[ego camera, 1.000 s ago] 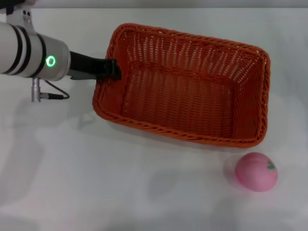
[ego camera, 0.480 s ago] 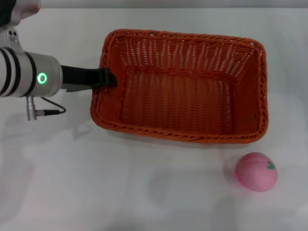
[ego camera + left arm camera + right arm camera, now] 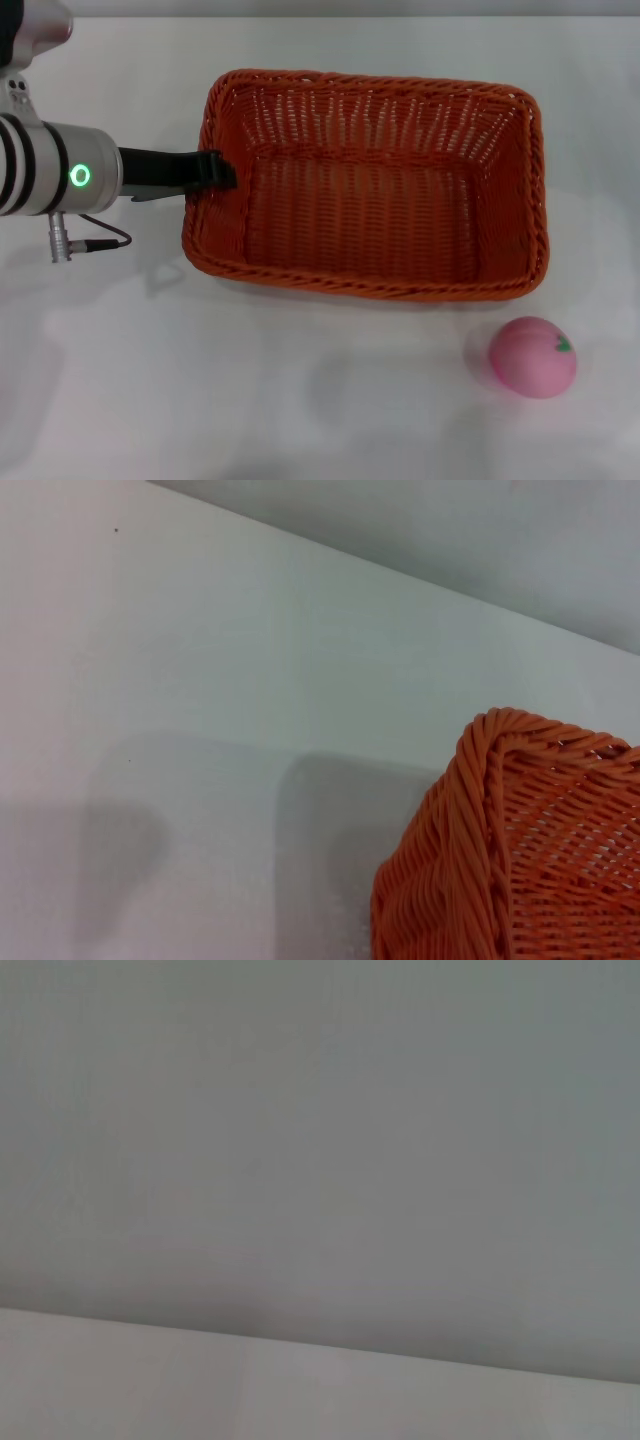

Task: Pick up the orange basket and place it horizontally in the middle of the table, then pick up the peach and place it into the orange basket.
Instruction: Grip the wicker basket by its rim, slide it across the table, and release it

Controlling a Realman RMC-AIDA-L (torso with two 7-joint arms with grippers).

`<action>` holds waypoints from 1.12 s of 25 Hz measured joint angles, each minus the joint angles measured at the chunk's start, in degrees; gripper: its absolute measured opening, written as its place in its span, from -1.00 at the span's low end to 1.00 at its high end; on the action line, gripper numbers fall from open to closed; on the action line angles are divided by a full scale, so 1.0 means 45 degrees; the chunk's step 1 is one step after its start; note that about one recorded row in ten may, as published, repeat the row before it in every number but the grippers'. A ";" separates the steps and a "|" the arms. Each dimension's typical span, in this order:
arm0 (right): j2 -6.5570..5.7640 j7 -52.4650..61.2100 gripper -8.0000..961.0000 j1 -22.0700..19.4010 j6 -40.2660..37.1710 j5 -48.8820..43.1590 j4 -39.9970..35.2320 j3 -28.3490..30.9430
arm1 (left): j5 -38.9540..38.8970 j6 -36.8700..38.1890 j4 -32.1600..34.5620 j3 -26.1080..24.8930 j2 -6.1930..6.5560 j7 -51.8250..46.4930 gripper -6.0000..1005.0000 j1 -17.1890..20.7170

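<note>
At the table's left side, the left pincer (image 3: pixel 215 170) pinches the short left rim of the orange basket (image 3: pixel 370 190), which lies level, lengthwise near mid-table. The peach (image 3: pixel 533 357) waits outside, toward the near right corner; release and fruit transfer remain.

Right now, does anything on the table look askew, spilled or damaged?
Nothing stands out. The orange basket sits upright and nearly square on the table, with the left gripper at its left rim. The peach lies intact outside it, near its right corner.
</note>
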 joint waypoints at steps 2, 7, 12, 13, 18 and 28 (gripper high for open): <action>0.0000 0.0000 0.79 -0.0003 0.0000 -0.0009 -0.0002 0.0000 | -0.0007 0.0000 -0.0013 0.0000 -0.0003 0.0000 -0.70 0.0018; 0.0000 0.0000 0.79 -0.0007 0.0000 -0.0016 -0.0002 0.0000 | -0.0256 0.0088 0.0232 0.0000 -0.0004 0.0069 -0.70 0.0051; -0.0039 -0.0001 0.79 0.0039 0.0001 -0.0016 -0.0003 0.0000 | -0.0349 0.0162 0.0297 -0.0019 -0.0004 0.0099 -0.70 0.0139; -0.0049 -0.0001 0.79 0.0059 0.0002 -0.0016 -0.0003 0.0000 | -0.0351 0.0166 0.0298 -0.0018 -0.0004 0.0101 -0.70 0.0153; -0.0067 0.0007 0.79 0.0104 0.0002 -0.0033 -0.0003 0.0000 | -0.0457 0.0172 0.0397 0.0003 -0.0004 0.0098 -0.70 0.0186; -0.0103 0.0133 0.79 0.0131 0.0002 -0.0148 -0.0003 0.0000 | -0.0699 0.0194 0.0409 -0.0125 0.0014 0.0152 -0.66 0.0256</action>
